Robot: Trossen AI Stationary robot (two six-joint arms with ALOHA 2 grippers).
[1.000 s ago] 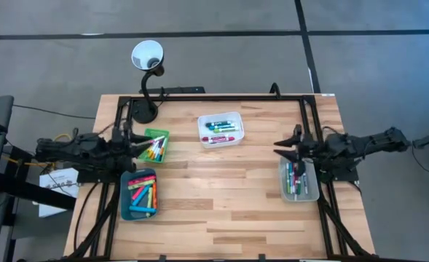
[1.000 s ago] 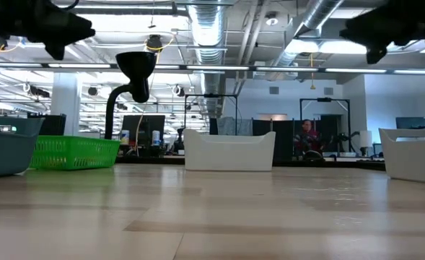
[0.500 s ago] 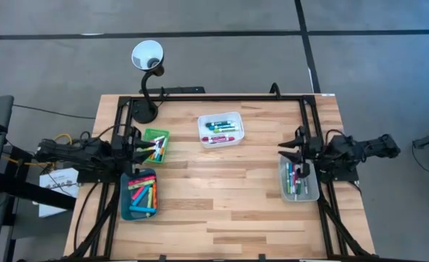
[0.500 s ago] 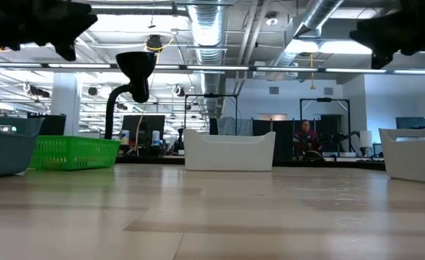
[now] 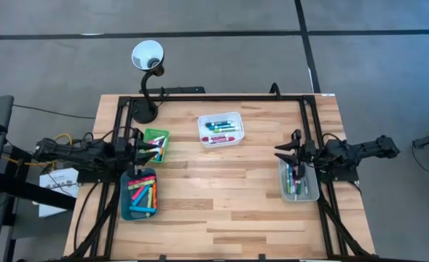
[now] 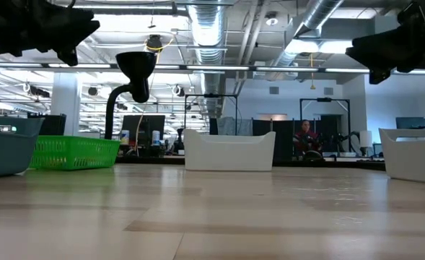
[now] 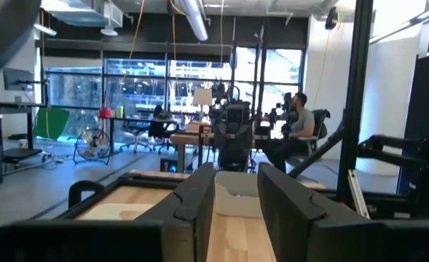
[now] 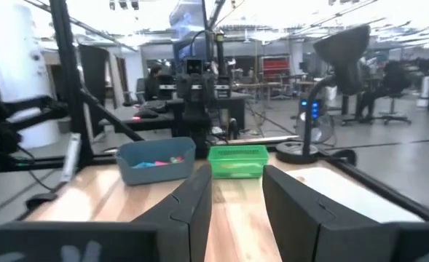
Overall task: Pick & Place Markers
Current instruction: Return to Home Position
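- Risk number one, judged from the layout: the left claw (image 7: pixel 236 175) hangs by the rim of the small green mesh tray (image 5: pixel 156 132). A low or sideways swing on the way home could clip the tray and shove it or spill its load.
- Risk of the same kind sits opposite, where the right claw (image 8: pixel 236 175) hovers at the end of the clear grey tray (image 5: pixel 300 199). A dip there could nudge that tray toward the edge of the pale wooden desk (image 5: pixel 221 189).
- Trouble could also come from the black metal frame (image 5: pixel 214 97) bordering the desk, or from the black gooseneck lamp with a white shade (image 5: pixel 147 55) near the left arm, if either arm folds back wide.
- Height eases all this: the low view shows both claws well above every tray rim.
- Both arms reach in from the desk's sides, stretched roughly level, with the wrists pointing across the desk at each other.
- Each claw is released, parted with nothing held.
- Markers or chalk-like coloured sticks (image 5: pixel 143 193) lie in all four trays. Some are in the green one and some in the grey one. Others are in the teal plastic tray (image 5: pixel 138 217) beside the left arm and in the white plastic tray (image 5: pixel 221 115) toward the desk's back. None shows loose on the wood.
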